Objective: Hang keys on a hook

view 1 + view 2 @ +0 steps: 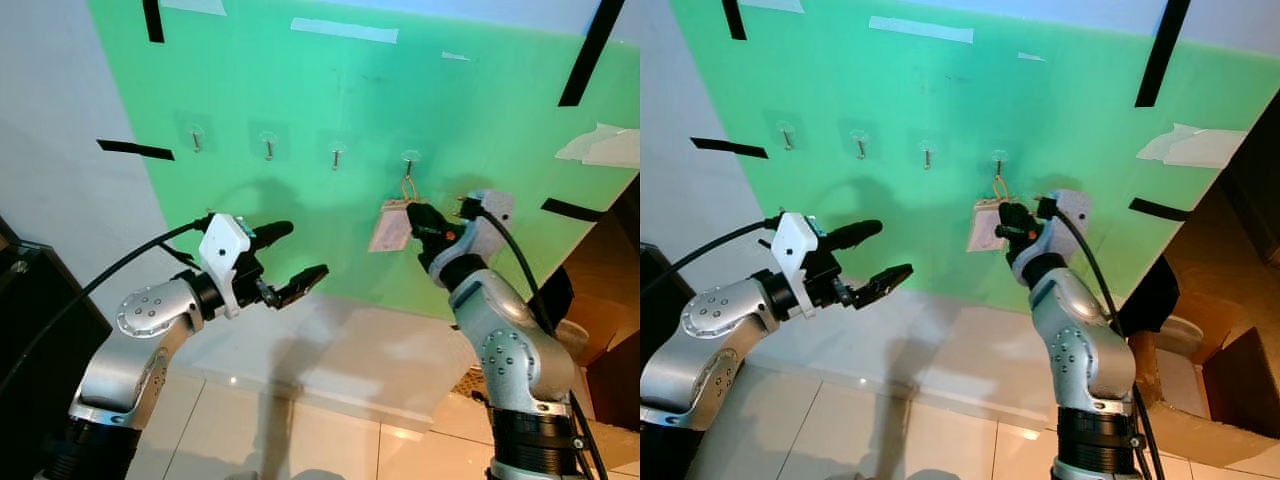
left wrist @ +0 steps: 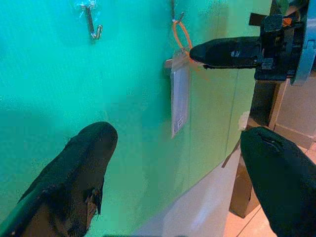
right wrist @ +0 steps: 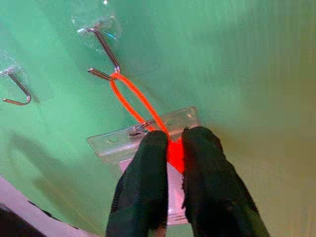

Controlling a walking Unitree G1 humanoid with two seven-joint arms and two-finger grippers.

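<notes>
The keys are a clear plastic tag (image 1: 390, 226) on an orange loop (image 3: 138, 101). The loop sits over the rightmost hook (image 3: 106, 49) of a row of wall hooks on the green board (image 1: 300, 100). My right gripper (image 3: 170, 140) is shut on the loop at the tag's top edge, just below that hook (image 1: 410, 158). My left gripper (image 1: 305, 250) is open and holds nothing, hanging in front of the board's lower left. From the left wrist, the tag (image 2: 180, 98) hangs at an angle to the board.
Three bare hooks (image 1: 268, 146) stand to the left of the one in use. Black tape strips (image 1: 135, 150) and white tape (image 1: 343, 30) mark the board. A black cabinet (image 1: 40, 310) stands at the left and brown furniture (image 1: 610, 270) at the right. Tiled floor (image 1: 300, 430) lies below.
</notes>
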